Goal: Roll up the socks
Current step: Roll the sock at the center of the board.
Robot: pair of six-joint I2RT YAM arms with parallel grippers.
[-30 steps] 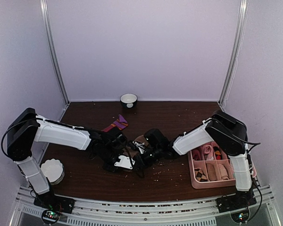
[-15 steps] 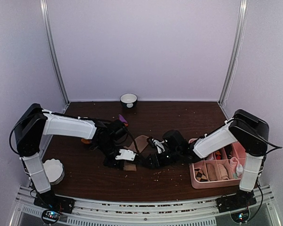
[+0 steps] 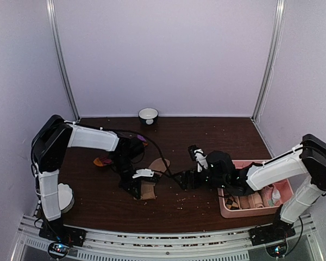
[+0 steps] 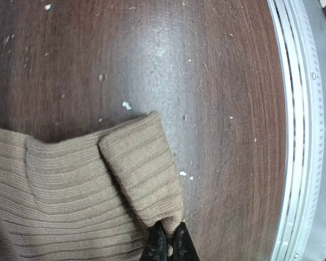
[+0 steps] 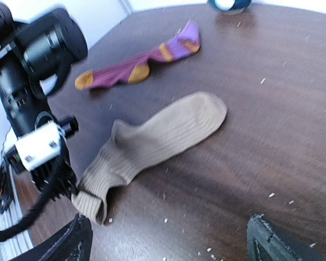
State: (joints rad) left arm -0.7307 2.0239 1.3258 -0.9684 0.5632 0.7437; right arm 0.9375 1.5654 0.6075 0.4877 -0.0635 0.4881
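Note:
The tan sock (image 3: 154,173) lies in the middle of the brown table, toe pointing away and cuff toward the near edge. My left gripper (image 4: 169,246) is shut on the cuff (image 4: 144,174), which is folded back over the leg of the tan sock (image 4: 60,201). In the right wrist view the tan sock (image 5: 157,136) stretches out ahead of my right gripper (image 5: 174,244), which stands open and empty, apart from it. The dark red sock (image 5: 136,68) with purple cuff lies flat beyond; from above the left arm hides most of the dark red sock (image 3: 103,161).
A pink divided tray (image 3: 224,206) with small rolled socks stands at the right, under the right arm. A small bowl (image 3: 148,115) sits at the back edge. A white ridged cup (image 3: 61,197) is near the left arm's base. Crumbs dot the table.
My right gripper has let go of the tan sock, opened wide and drawn back to the right. The left gripper has stayed in place, still pinching the cuff.

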